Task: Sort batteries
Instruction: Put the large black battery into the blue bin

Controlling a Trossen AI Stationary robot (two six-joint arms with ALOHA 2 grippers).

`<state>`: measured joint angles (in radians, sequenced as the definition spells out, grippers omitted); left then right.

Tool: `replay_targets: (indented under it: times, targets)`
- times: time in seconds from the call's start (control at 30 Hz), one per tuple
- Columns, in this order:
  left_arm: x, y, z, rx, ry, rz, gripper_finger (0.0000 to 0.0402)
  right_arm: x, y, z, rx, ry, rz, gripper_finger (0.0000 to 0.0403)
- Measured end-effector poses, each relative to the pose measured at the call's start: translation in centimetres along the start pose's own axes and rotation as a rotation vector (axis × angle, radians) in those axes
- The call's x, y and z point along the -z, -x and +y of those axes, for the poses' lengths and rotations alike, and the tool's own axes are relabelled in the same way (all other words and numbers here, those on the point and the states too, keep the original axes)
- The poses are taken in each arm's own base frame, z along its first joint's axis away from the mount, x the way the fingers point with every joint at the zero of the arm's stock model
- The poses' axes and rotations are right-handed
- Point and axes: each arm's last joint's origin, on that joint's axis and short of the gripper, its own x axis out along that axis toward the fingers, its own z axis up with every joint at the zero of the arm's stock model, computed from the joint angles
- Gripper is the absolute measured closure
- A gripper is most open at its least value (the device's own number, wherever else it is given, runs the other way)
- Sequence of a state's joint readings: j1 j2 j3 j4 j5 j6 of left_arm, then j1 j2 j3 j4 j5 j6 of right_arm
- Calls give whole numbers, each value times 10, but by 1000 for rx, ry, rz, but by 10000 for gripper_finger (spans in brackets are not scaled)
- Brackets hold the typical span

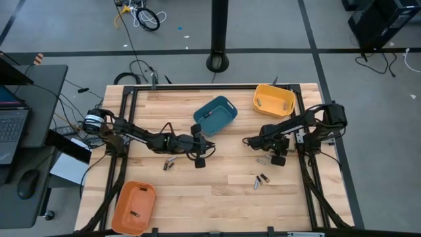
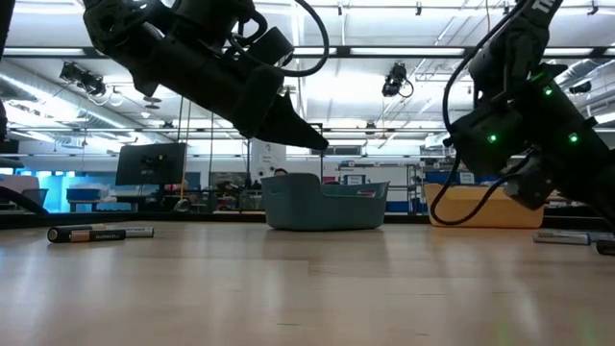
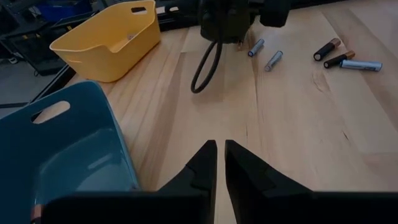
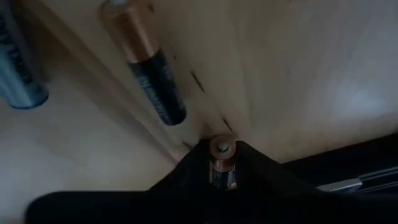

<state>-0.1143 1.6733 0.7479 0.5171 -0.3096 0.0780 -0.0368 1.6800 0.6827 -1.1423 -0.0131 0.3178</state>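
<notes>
My right gripper (image 4: 222, 148) is shut on a copper-topped battery (image 4: 222, 163), low over the wood near the table's right side (image 1: 276, 157). Just beyond it lie a black-and-copper battery (image 4: 149, 71) and a grey one (image 4: 18, 68). More loose batteries lie near the middle (image 1: 170, 162) and front right (image 1: 260, 179). My left gripper (image 3: 219, 163) is shut on nothing and hovers beside the blue bin (image 1: 216, 115). My right gripper pinches the battery between its two fingertips (image 4: 200, 152), with the battery lying along the fingers. Its copper end with the small nub (image 4: 222, 148) pokes out past the tips. The fingers slant down at the table. Whether the battery's end touches the wood, I cannot tell.
A yellow bin (image 1: 273, 100) stands at the far right and an orange bin (image 1: 135, 206) at the near left, each with a battery inside. A dark frame rail (image 4: 354, 180) runs close to my right gripper. The near middle of the table is bare wood.
</notes>
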Motion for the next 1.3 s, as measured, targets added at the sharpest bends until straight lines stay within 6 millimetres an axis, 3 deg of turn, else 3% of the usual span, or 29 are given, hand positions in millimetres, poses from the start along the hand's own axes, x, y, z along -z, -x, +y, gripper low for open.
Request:
replay_targets:
  times: [0.07, 0.43, 0.77, 1.03, 1.3]
  targets:
    - [0, 0, 0, 0, 0, 0, 363, 0, 0, 0, 3, 11, 1, 350]
    - [-1, 0, -1, 1, 3, -13, 363, 2, 16, 5, 16, 36, -74, 350]
    - [-2, 0, -1, -8, 5, -18, 363, 24, 66, 11, -37, 24, -248, 350]
    - [-10, 2, -3, -4, -21, -94, 395, 40, 117, 14, -176, 17, -601, 350]
    - [-1, 1, -5, 23, -59, -17, 394, 14, 166, 7, -192, -12, -1038, 350]
